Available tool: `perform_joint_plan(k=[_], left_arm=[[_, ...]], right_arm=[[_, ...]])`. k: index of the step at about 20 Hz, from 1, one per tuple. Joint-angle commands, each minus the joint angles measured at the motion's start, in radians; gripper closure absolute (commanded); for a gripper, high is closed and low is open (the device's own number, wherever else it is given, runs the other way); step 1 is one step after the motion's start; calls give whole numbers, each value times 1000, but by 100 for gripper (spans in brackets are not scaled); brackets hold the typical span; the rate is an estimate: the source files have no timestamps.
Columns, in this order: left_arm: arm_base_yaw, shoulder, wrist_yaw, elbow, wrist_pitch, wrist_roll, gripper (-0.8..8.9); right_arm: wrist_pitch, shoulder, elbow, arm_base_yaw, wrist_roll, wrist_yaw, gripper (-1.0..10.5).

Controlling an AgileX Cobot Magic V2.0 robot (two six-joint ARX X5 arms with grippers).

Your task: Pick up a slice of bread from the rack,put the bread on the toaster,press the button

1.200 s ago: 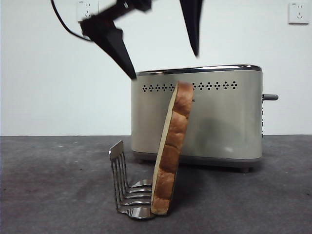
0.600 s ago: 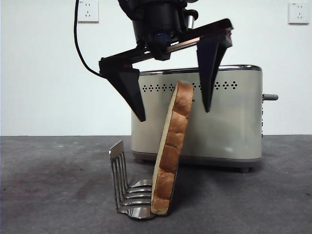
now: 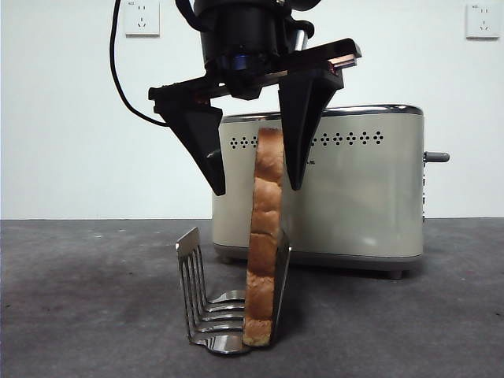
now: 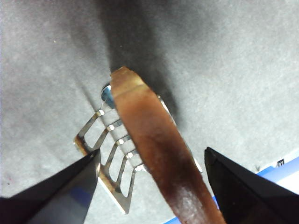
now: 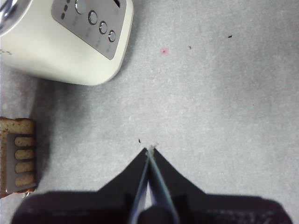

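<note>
The slice of bread (image 3: pixel 264 236) stands upright on edge in the steel rack (image 3: pixel 197 291), in front of the cream toaster (image 3: pixel 362 197). My left gripper (image 3: pixel 257 189) is open and hangs over it, one jaw on each side of the slice's top; the right-hand jaw looks to be touching the crust. The left wrist view shows the brown crust (image 4: pixel 154 154) between my jaws, with the rack (image 4: pixel 110 154) below. The dark button (image 3: pixel 437 157) sticks out of the toaster's right side. My right gripper (image 5: pixel 149 151) is shut and empty above the table beside the toaster (image 5: pixel 70 51).
A black cable hangs from the left arm at the upper left. The right wrist view shows the toaster's grey control panel (image 5: pixel 93 23) with small round knobs, and the bread (image 5: pixel 16 126) in the rack. Grey table lies all around.
My left gripper has come down from above around the slice's top. The slice leaned to the right before and now stands upright.
</note>
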Motion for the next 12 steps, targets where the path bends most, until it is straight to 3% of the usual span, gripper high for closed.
perform_joint_plan(k=[1,4,9,12], left_arm=[[2,2,-23,1,-29,16,442],[2,-17,-79,1,-52,34,459],[2,-74,-86,1,-3,35,827],[2,-81,-31,1,4,41,826]], right_arm=[[3,1,3,0,-10,5,940],[3,1,3,0,-10,5,940],[3,1,3,0,-10,5,940],[3,1,3,0,-10,5,940]])
